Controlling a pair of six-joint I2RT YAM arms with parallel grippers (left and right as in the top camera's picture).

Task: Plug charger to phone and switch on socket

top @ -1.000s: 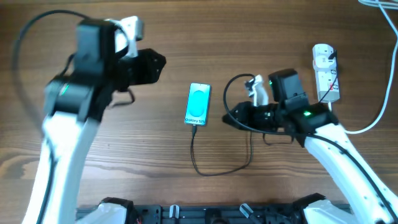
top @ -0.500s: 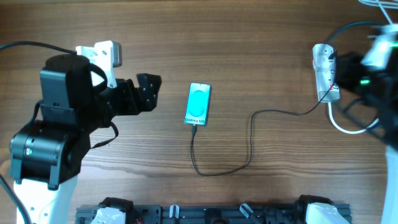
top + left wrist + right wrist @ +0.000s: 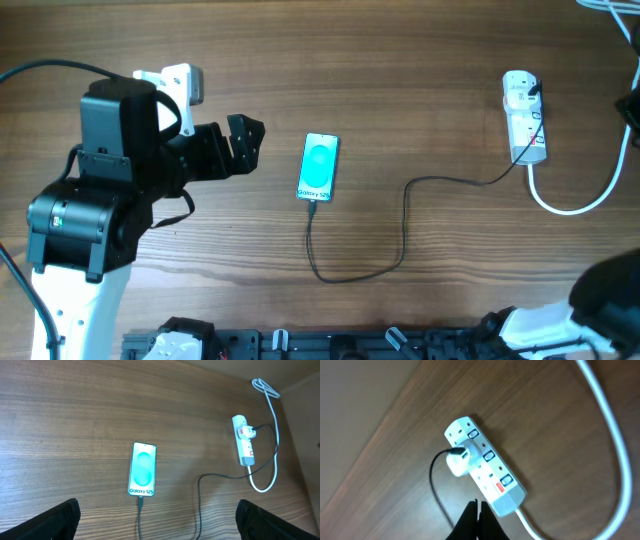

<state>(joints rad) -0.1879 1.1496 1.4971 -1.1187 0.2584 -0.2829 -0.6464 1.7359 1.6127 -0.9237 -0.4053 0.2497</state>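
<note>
Overhead: the left gripper (image 3: 243,143) hovered with the phone (image 3: 318,167) ahead of it, apart. The charger (image 3: 405,215) met the phone's lower edge.
Left wrist: fingers spread wide.
Right wrist: right gripper (image 3: 476,519) fingers together, socket (image 3: 485,471) just ahead.

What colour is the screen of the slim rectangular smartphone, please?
Teal-blue, with a pale oval and dark text; the smartphone shows best in the left wrist view.
</note>
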